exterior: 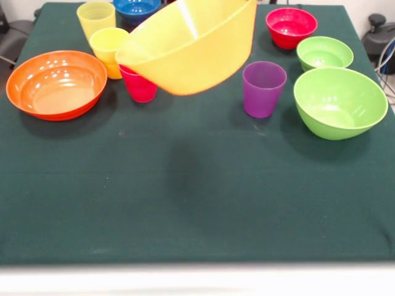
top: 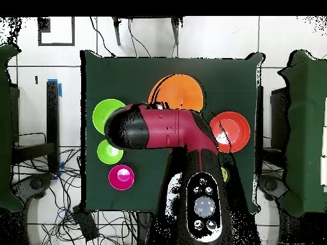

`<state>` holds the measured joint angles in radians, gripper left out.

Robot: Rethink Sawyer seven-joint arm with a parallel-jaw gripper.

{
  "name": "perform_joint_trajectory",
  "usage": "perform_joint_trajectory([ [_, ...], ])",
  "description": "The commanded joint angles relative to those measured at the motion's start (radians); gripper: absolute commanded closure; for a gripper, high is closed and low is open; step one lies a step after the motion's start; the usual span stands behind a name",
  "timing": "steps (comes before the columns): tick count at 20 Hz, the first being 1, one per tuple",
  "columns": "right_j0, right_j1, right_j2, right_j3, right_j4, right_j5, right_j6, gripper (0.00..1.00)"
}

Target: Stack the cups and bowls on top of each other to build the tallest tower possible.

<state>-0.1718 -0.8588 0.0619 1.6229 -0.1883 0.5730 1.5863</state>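
The large yellow-orange bowl [exterior: 191,46] hangs tilted in the air above the table's far middle, casting a shadow on the green cloth; it also shows in the overhead view [top: 179,94]. My gripper is above the front view's top edge and, from overhead, hidden under my arm [top: 159,131], holding it. On the table stand the purple cup [exterior: 263,89], red-pink cup [exterior: 140,86], yellow-orange cup [exterior: 108,46] and pale yellow cup [exterior: 95,18]. Nothing is stacked.
The wide orange-red bowl [exterior: 57,84] sits at the left. The large green bowl [exterior: 340,102], small green bowl [exterior: 324,53] and small red-pink bowl [exterior: 291,27] sit at the right. The small blue bowl [exterior: 136,8] is at the far edge.
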Motion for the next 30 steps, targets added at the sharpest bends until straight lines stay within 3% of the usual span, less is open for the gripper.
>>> perform_joint_trajectory([
  [1, -0.044, 0.083, 0.15, -0.07, -0.123, 0.006, -0.192, 1.0],
  [9, -0.06, 0.115, 0.196, -0.112, -0.158, 0.022, -0.159, 1.0],
  [18, -0.034, 0.176, 0.19, -0.206, -0.209, 0.051, -0.128, 1.0],
  [30, -0.035, 0.227, 0.203, -0.348, -0.267, 0.084, -0.173, 1.0],
])
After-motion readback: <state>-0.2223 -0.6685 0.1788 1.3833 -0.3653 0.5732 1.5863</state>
